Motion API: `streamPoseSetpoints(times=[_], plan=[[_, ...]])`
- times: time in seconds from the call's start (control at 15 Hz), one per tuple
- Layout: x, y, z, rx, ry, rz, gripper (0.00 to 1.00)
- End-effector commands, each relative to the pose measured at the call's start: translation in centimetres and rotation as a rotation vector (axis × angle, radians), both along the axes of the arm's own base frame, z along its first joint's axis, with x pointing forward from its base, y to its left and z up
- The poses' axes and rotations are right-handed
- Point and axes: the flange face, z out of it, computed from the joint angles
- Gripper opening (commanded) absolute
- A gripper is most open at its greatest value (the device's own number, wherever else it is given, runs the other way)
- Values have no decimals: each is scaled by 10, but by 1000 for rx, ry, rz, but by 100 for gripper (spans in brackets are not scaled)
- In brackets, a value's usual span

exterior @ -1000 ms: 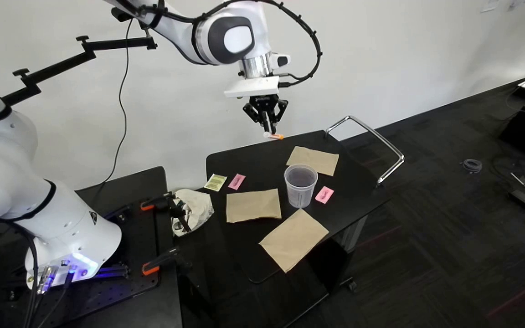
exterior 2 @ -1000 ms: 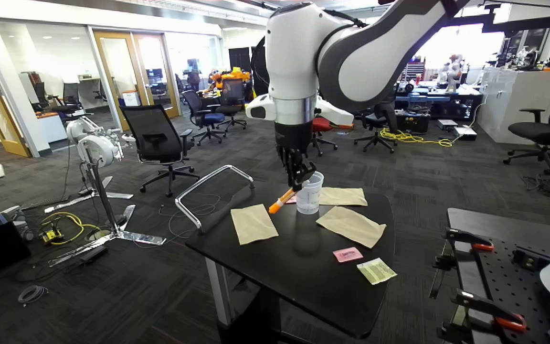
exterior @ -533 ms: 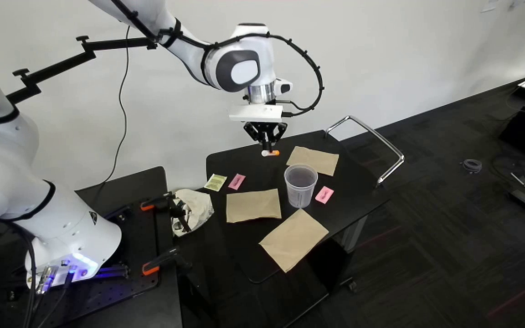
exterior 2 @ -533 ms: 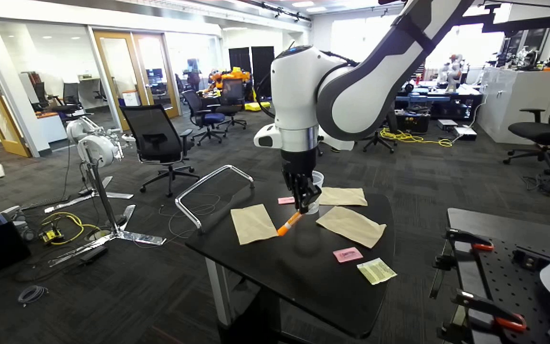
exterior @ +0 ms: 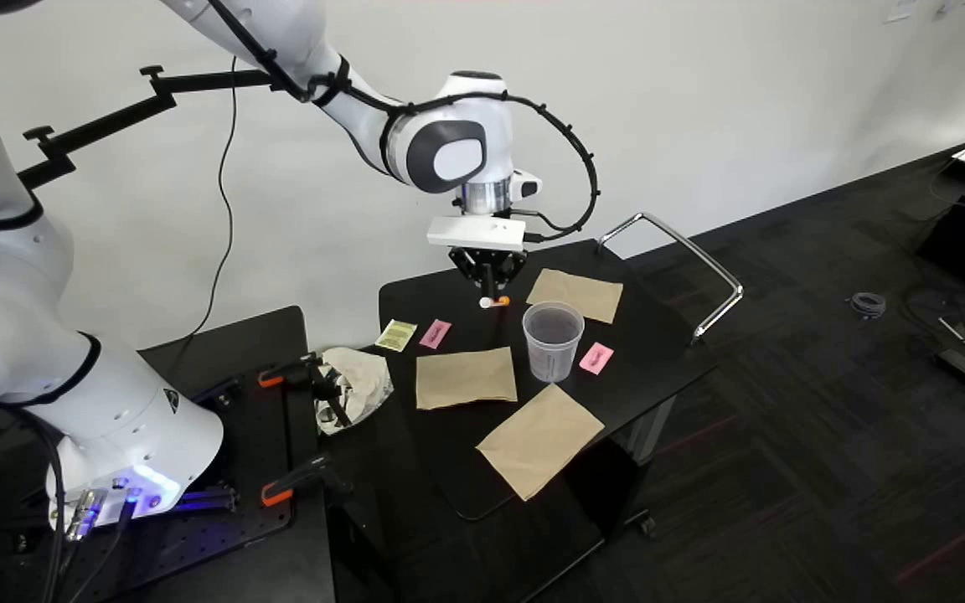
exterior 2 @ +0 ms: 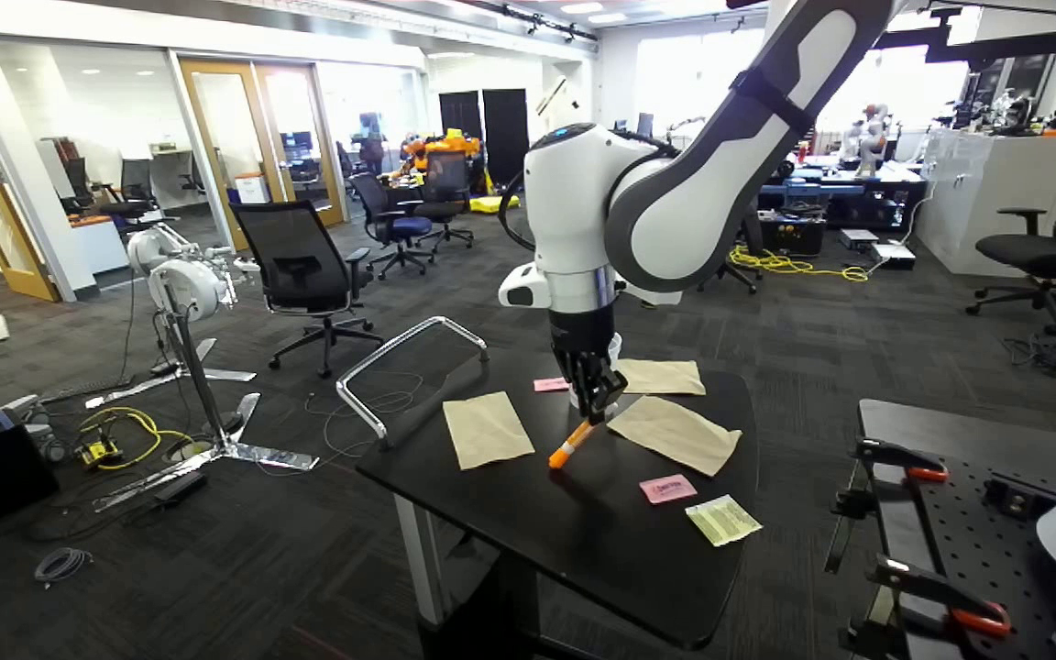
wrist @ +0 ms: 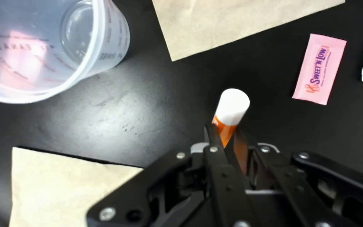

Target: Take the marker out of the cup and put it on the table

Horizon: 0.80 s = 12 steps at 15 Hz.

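At the left of the wrist view, the cup [wrist: 112, 42] stood upright on the table [wrist: 169, 85], apart from the jaws. To its right was the marker [wrist: 228, 113], out of the cup and clamped nearer its white end between the jaws; in an exterior view the marker [exterior 2: 574, 444] slanted, orange end lower, and whether that end touched the table could not be told. The marker was probably light, stiff and hard to damage, though its smooth round barrel might pivot in the grip or roll once freed, so the middle seemed the proper hold. Farther right, a pink packet [wrist: 320, 69] lay flat. From the base [exterior: 147, 444] at the left of an exterior view, the arm [exterior: 441, 155] sloped rightward and down to a nearly vertical wrist [exterior: 485, 198].
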Motion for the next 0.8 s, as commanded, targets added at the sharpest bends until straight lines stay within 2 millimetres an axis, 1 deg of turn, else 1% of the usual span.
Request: streamPoseSetpoints(times=[0.0, 0.07, 0.13, 0.2, 0.27, 0.4, 0.73], plan=[[4, -4, -2, 7, 14, 17, 5], [4, -4, -3, 6, 18, 18, 7], [4, -4, -3, 4, 21, 18, 31], [3, -4, -4, 2, 24, 19, 42], [3, -4, -5, 0, 25, 17, 46], [2, -3, -3, -2, 24, 16, 61], [1, -1, 10, -7, 17, 19, 98]])
